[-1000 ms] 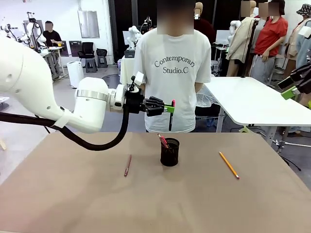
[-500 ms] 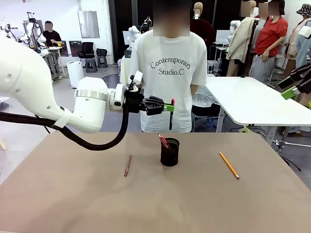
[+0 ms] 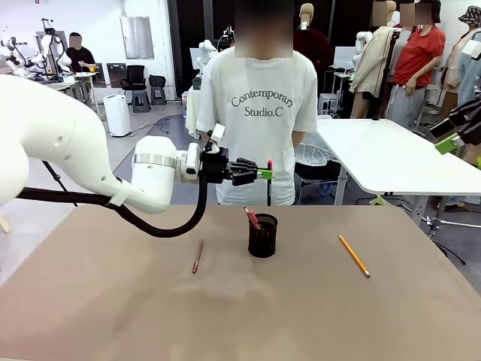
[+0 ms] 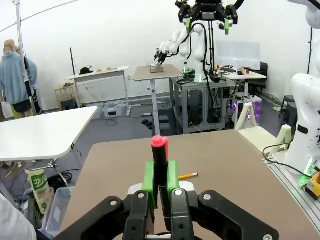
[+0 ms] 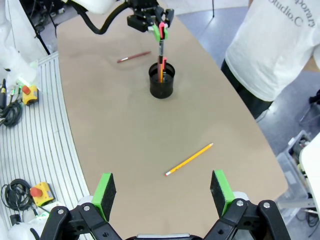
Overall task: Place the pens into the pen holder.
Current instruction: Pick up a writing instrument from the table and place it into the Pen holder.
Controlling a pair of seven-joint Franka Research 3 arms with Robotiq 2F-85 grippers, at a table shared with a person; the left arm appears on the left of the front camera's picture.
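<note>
Arm (image 3: 83,162) horizontal, left fingers (image 3: 262,174) pinching upright pen (image 3: 269,192)

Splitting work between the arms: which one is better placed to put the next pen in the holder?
Left. The left gripper is shut on the black pen, upright roughly above the pen holder. The right gripper is open, empty, off by the yellow pencil.

We see bright, even indoor light from overhead; only soft, faint shadows by the pen holder (image 3: 262,237) on the table (image 3: 113,316). Front view sharp; wrist views bend lines at edges, white wall (image 4: 100,40) slightly washed out.
</note>
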